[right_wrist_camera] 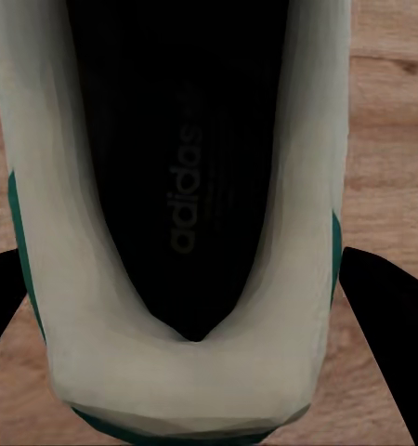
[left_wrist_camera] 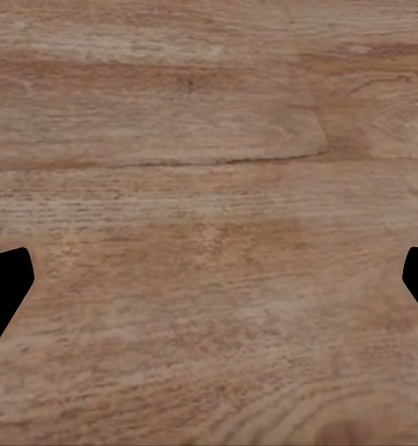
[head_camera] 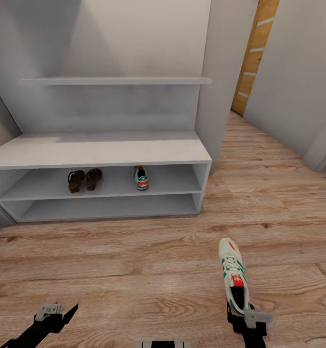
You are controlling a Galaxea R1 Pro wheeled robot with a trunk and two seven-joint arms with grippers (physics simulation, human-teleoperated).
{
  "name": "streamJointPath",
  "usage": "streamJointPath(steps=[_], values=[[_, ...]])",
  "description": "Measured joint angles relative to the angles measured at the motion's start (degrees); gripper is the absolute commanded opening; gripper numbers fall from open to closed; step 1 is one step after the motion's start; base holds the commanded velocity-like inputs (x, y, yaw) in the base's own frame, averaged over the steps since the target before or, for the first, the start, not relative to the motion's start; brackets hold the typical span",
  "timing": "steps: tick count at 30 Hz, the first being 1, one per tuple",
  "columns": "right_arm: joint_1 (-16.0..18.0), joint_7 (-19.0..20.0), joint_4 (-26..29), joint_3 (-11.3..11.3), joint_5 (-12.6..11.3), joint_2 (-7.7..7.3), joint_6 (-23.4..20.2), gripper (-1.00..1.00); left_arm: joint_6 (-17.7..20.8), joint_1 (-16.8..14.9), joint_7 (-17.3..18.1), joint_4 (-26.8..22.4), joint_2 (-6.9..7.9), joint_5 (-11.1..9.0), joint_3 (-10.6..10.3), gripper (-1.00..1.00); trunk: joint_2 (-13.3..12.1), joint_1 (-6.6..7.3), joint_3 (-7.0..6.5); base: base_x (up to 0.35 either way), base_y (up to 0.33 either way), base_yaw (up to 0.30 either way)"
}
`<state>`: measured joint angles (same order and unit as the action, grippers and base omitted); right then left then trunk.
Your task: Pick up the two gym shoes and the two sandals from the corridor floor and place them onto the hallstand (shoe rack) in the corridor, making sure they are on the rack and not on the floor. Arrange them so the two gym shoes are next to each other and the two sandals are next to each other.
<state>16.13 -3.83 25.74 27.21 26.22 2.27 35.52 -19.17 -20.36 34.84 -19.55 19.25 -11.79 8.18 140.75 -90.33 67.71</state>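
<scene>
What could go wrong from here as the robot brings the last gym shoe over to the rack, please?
1. The right gripper holds the gym shoe only at its heel, toe projecting far forward; it may pivot or slip.
2. The shelved gym shoe sits in a low opening under the hallstand top; the long toe could strike that edge.
3. The sandals lie nearby on that shelf; a wide insertion might nudge them.
</scene>
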Motion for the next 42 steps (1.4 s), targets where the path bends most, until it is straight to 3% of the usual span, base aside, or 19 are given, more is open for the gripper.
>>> streamJointPath(steps=[2,13,14,18,27,30,39,42], values=[[1.4,0.0,0.0,-1.1,0.1,1.25,-1.8,-1.0,0.0,0.0,0.0,0.2,0.0,0.0,0.0,1.0,0.0,0.0,0.0,0.0,0.0,0.0],[6.5,-0.2,0.0,-4.6,-0.1,3.82,-7.3,-1.0,-0.6,0.0,0.0,2.4,0.14,0.1,0.0,1.0,0.0,0.0,0.0,0.0,0.0,0.0],[7.5,-0.1,0.0,-4.9,0.1,4.98,-7.4,-1.0,-2.2,0.0,0.0,3.6,0.22,0.0,0.1,1.0,0.0,0.0,-0.01,0.0,0.0,0.0],[9.3,-0.2,0.0,-4.8,-0.1,6.02,-8.4,-1.0,-5.2,0.1,0.0,5.6,0.25,-0.1,0.0,1.0,0.0,0.0,0.0,0.0,0.0,0.0],[13.0,-0.2,0.0,-4.9,-0.1,7.07,-15.6,-1.0,-12.6,0.2,0.2,8.6,0.09,0.1,-0.3,1.0,0.0,0.0,0.0,0.0,0.0,0.0],[14.5,-0.3,0.0,-4.9,-0.1,7.67,-16.2,-1.0,-13.6,0.2,0.3,9.2,-0.02,0.5,-0.3,1.0,0.0,0.0,0.0,0.0,0.0,0.0],[18.5,-0.4,-0.1,-5.0,-0.1,7.67,-16.9,-1.0,-14.3,0.8,0.5,10.0,-0.16,0.9,-0.4,1.0,0.0,0.0,0.0,0.0,0.0,0.0],[20.1,-0.4,-0.1,-5.0,-0.1,7.67,-20.1,-1.0,-14.4,1.2,0.5,10.0,-0.18,0.9,-0.5,1.0,0.0,0.0,0.0,0.0,0.0,0.0]])
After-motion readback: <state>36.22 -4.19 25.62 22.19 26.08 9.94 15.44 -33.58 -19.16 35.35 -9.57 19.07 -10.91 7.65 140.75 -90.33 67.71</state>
